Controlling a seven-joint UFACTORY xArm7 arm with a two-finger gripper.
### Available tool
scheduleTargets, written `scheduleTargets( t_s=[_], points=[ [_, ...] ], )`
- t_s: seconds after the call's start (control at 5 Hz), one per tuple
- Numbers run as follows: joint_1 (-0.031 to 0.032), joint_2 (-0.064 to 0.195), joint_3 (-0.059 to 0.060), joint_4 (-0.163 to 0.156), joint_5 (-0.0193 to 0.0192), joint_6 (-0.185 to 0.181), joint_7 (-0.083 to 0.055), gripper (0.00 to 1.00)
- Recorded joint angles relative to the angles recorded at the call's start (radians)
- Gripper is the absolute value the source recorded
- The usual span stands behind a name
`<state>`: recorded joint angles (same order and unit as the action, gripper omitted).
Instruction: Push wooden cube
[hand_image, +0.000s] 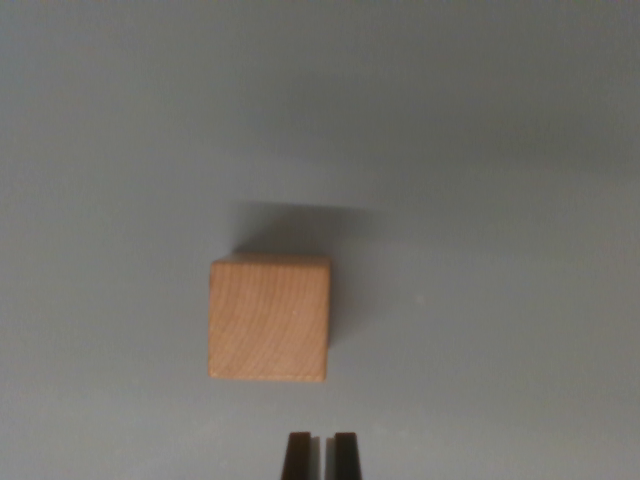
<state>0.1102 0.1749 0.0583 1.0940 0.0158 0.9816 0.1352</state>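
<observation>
Through my wrist camera I see a wooden cube resting near the middle of a plain grey counter. My pincer sits at the bottom edge, its dark fingertips nearly pressed together, just short of the cube and holding nothing.

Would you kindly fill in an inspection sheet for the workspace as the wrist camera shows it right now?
Surface: plain grey tabletop, evenly lit, no marks or spills seen.
Job's things: one wooden cube, resting flat near the middle of the view, its shadow falling above it in the picture.
Clutter: nothing seen.
Gripper: the gripper shows at the bottom edge, its two dark fingertips close together with only a narrow slit between them; it sits below the cube in the picture, apart from it, with bare tabletop between.
Cables: nothing seen.
Surroundings: nothing seen beyond the tabletop; the view holds only the surface.
</observation>
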Motion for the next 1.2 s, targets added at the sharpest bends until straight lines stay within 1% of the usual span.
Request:
scheduleTargets(
  t_s=[0.2,0.4,0.6,0.8,1.0,1.2],
  points=[
    [0.0000,0.000,0.000,0.000,0.0000,0.000,0.000,0.00],
    [0.0063,0.013,0.005,-0.035,-0.0002,-0.041,0.012,0.00],
    [0.0063,0.013,0.005,-0.035,-0.0002,-0.041,0.012,0.00],
    [0.0125,0.026,0.010,-0.070,-0.0004,-0.081,0.023,0.00],
    [0.0125,0.026,0.010,-0.070,-0.0004,-0.081,0.023,0.00],
    [0.0182,0.037,0.015,-0.103,-0.0006,-0.119,0.034,0.00]
  ],
)
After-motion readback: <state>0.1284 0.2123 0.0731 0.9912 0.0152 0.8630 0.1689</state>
